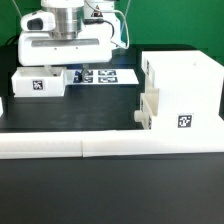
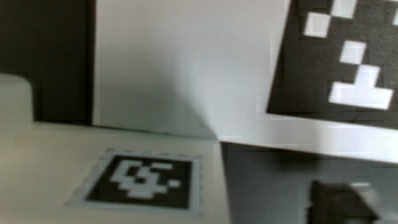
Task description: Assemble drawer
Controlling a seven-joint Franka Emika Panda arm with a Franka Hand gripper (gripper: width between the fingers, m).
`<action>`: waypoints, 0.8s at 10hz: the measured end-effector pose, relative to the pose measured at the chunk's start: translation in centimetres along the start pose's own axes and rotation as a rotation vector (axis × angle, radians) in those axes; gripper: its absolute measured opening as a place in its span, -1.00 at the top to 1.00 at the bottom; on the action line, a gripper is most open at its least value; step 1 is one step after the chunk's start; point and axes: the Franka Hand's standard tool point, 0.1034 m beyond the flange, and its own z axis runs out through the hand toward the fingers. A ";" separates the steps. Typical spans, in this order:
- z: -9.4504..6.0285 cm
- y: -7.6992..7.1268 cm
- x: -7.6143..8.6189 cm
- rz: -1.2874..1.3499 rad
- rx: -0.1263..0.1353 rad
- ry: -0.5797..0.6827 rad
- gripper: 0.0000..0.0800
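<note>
Nearest the lens in the exterior view: long white border bar [image 1: 110,147] running across the black bench [image 1: 100,195], just in front of the case.

Drawer case [image 1: 185,85] is a big white cube sitting upright behind the bar on the exterior view's right, with a tag on its front face. One small tray [image 1: 148,108] sits against the case's open side, touching it; can't tell how far in it is.

Second tray [image 1: 38,83] lies well apart from the case, toward the exterior view's left, tag on its front side. Marker board [image 1: 105,75] lies flat between that tray and the case, a bit further back.

Hand [image 1: 65,62] hangs by the second tray's right edge, far from the case. Fingers are apart, but can't tell if they're on the tray.

Wrist view: close-up of the second tray [image 2: 71,150], its tag [image 2: 143,175] blurred. Beside it lies a white sheet with a large tag [image 2: 347,60], likely the marker board. Dark shape [image 2: 338,195] near the tray's tag is too blurred to identify.
</note>
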 end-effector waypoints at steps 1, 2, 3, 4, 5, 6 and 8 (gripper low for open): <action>0.0 -0.1 0.0 -0.006 0.000 0.000 0.10; 0.0 -0.1 0.1 -0.008 0.000 0.000 0.54; 0.0 -0.1 0.1 -0.009 0.000 0.000 0.54; 0.0 -0.1 0.1 -0.011 0.000 0.000 0.89; 0.0 -0.1 0.1 -0.011 0.000 0.000 0.89; 0.0 -0.1 0.1 -0.011 0.000 0.000 0.89; 0.0 -0.1 0.1 -0.011 0.000 0.000 0.89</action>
